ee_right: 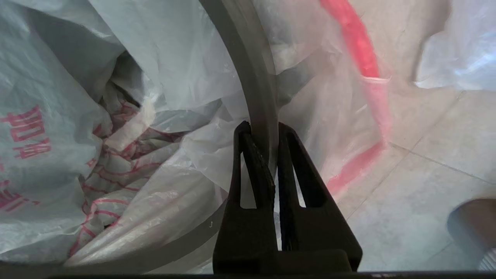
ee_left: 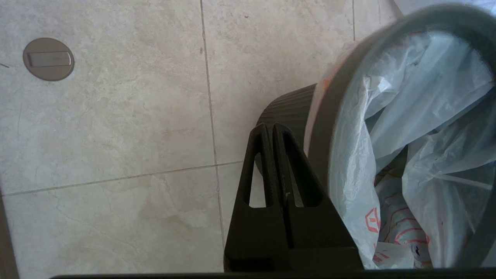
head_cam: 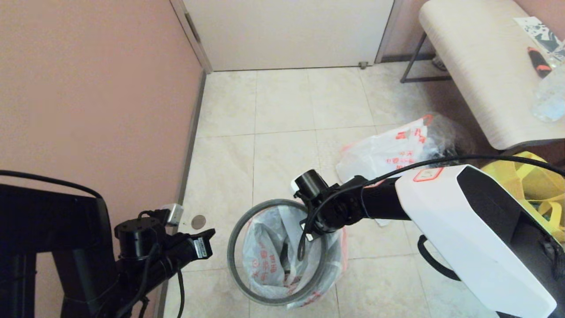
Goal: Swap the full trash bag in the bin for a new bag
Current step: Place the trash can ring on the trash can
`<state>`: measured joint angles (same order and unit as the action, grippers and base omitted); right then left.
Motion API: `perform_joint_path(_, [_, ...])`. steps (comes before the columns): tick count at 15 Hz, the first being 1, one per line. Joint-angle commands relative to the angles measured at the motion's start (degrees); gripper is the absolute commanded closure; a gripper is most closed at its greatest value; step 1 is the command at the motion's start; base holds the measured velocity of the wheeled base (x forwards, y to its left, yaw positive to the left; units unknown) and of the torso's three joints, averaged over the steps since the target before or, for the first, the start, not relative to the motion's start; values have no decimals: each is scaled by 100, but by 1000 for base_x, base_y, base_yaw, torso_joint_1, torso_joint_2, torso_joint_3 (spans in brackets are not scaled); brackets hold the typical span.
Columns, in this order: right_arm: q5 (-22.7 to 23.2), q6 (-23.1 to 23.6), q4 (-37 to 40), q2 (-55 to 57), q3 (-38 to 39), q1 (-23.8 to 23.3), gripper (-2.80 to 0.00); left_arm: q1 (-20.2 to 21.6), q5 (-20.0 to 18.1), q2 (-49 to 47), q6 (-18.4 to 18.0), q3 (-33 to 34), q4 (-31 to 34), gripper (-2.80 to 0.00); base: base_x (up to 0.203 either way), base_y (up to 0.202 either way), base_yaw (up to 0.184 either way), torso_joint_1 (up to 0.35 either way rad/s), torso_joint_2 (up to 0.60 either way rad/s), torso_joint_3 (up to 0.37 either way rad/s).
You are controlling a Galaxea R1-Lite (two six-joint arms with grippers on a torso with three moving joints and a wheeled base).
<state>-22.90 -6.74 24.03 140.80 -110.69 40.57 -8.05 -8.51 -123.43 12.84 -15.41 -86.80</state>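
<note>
From the head view, the right gripper point(head_cam: 309, 225) reaches over the far rim of the bin point(head_cam: 236, 260), which is lined with the new bag point(head_cam: 269, 260); the full trash bag point(head_cam: 388, 152) lies on the floor beyond. In the left wrist view, the left gripper point(ee_left: 269, 130) has its fingers pressed together, holding nothing, just beside the bin's ribbed wall. In the right wrist view, the right fingers point(ee_right: 255, 155) are clamped on the grey hoop point(ee_right: 255, 89).

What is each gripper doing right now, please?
Left gripper: shut, empty, beside the bin.
Right gripper: shut on the grey hoop.

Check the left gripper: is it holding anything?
No. The left gripper is shut on nothing, beside the bin, not touching the bag.
</note>
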Motion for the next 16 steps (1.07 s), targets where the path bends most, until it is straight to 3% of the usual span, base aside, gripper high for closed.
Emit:
perform_joint_path(1, [-85,-16,28,-175,34,53,0,5,-2,-6,8,-6,-48,0,0,0,0,0,0,0])
perform_joint_path(3, [-361,-21,33,-415,300,81,0,5,-2,-6,8,-6,-48,0,0,0,0,0,0,0])
perform_joint_path(6, [-417,-29,32,-479,673,41,0,5,-2,-6,8,-15,-48,0,0,0,0,0,0,0])
perform_joint_path(16, [-417,76,-21,45,314,-136,0,5,7,-23,8,-24,-48,0,0,0,0,0,0,0])
